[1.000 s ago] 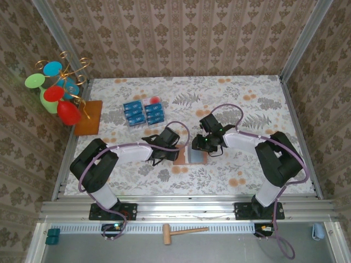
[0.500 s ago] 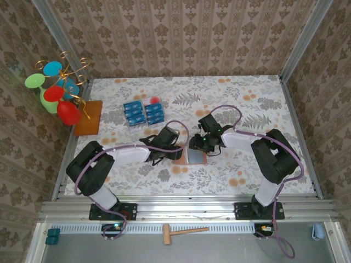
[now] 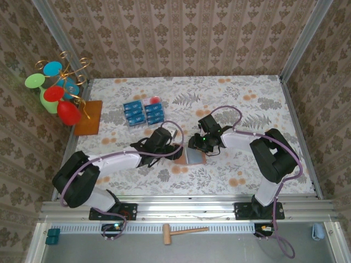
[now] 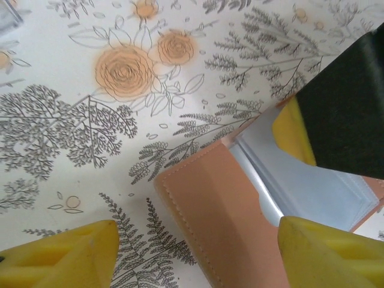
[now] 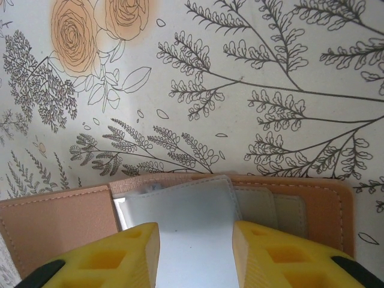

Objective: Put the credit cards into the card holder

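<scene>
The card holder lies open on the table, its tan flap to the left and a grey inner sleeve in the middle. My left gripper is open, with its yellow fingers wide apart on either side of the tan flap and not touching it. My right gripper is partly open, its tips low over the grey sleeve, which runs under and between them. The right gripper's finger rests at the sleeve's edge. The blue credit cards lie in rows at the back left, away from both grippers.
A clear tray with a red dot sits by the cards. An orange-brown mat and a stand of coloured plastic glasses occupy the far left. Metal rails frame the table.
My left gripper has opened its jaws and risen above the card holder's tan flap. The right gripper has stayed on the holder.
</scene>
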